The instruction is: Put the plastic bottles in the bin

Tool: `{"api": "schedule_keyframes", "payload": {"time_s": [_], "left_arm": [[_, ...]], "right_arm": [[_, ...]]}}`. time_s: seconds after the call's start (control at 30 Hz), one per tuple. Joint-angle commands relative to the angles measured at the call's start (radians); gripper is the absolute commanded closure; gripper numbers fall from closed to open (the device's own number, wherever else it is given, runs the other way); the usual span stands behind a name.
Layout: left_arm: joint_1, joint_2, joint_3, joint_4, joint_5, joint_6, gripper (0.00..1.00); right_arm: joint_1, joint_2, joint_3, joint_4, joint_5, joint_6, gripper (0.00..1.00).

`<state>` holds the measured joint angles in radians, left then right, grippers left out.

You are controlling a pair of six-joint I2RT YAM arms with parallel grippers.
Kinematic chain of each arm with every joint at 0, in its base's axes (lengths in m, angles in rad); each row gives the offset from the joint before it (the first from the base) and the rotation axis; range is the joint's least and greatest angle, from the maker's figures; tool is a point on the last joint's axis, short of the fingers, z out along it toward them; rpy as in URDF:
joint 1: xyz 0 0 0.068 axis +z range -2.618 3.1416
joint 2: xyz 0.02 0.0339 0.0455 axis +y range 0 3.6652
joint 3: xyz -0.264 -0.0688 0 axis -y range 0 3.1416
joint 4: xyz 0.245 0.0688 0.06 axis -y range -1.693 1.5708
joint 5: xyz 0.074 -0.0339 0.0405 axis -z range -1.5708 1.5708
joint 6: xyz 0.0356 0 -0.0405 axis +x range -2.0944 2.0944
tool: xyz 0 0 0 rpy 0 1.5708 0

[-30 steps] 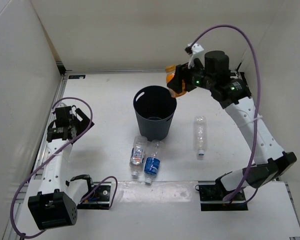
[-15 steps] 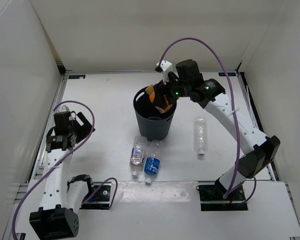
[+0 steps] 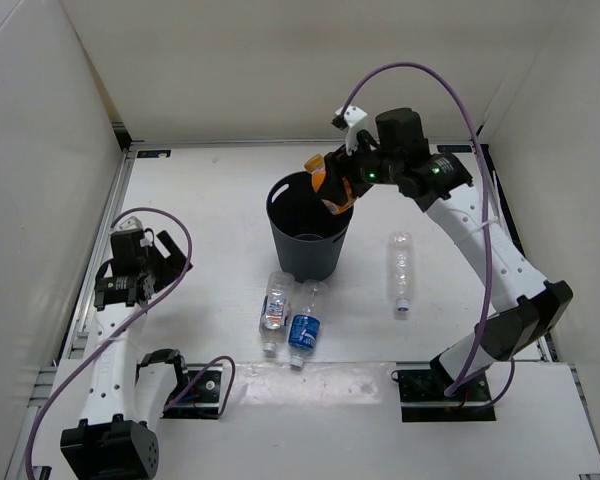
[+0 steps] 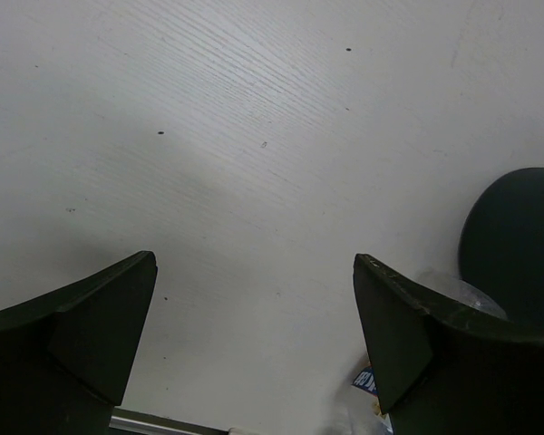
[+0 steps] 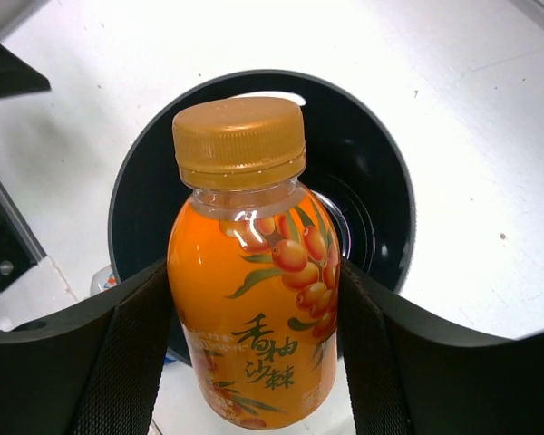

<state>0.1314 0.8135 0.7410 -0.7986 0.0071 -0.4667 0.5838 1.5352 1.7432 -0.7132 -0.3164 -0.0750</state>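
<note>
My right gripper is shut on the short orange bottle and holds it above the far right rim of the dark bin. In the right wrist view the orange bottle sits between both fingers, cap pointing over the bin's open mouth. A clear bottle with a white-blue label and one with a blue label lie side by side just in front of the bin. A clear unlabelled bottle lies to the bin's right. My left gripper is open and empty at the left; its wrist view shows bare table between the fingers.
White walls enclose the table on the left, back and right. The left wrist view shows the bin's base at its right edge. Both arm bases and cables sit at the near edge.
The right gripper carried the orange bottle left to over the bin, then shifted slightly back and right over its rim. The left arm drifted a little nearer.
</note>
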Motion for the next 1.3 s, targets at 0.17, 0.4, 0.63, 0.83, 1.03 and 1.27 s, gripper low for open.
{"api": "schedule_keyframes", "payload": {"time_s": [0.17, 0.4, 0.63, 0.83, 1.03, 1.27], "left_arm": [[-0.003, -0.002, -0.011, 0.033, -0.004, 0.011, 0.00], [-0.001, 0.013, 0.000, 0.027, -0.025, 0.046, 0.00], [-0.004, 0.030, 0.000, 0.029, -0.029, 0.053, 0.00], [-0.004, 0.036, 0.008, 0.027, -0.032, 0.062, 0.00], [-0.001, 0.036, 0.006, 0.033, -0.032, 0.063, 0.00], [-0.006, 0.038, 0.001, 0.038, -0.029, 0.065, 0.00]], "right_arm": [[-0.009, -0.064, 0.032, 0.001, -0.110, 0.029, 0.10], [-0.062, -0.034, 0.101, 0.024, -0.090, 0.113, 0.10], [-0.214, -0.030, 0.078, 0.024, 0.094, 0.193, 0.10], [-0.364, -0.067, -0.091, 0.012, 0.134, 0.250, 0.10], [-0.447, -0.122, -0.263, -0.014, 0.160, 0.251, 0.10], [-0.558, -0.153, -0.499, -0.081, 0.035, 0.222, 0.10]]}}
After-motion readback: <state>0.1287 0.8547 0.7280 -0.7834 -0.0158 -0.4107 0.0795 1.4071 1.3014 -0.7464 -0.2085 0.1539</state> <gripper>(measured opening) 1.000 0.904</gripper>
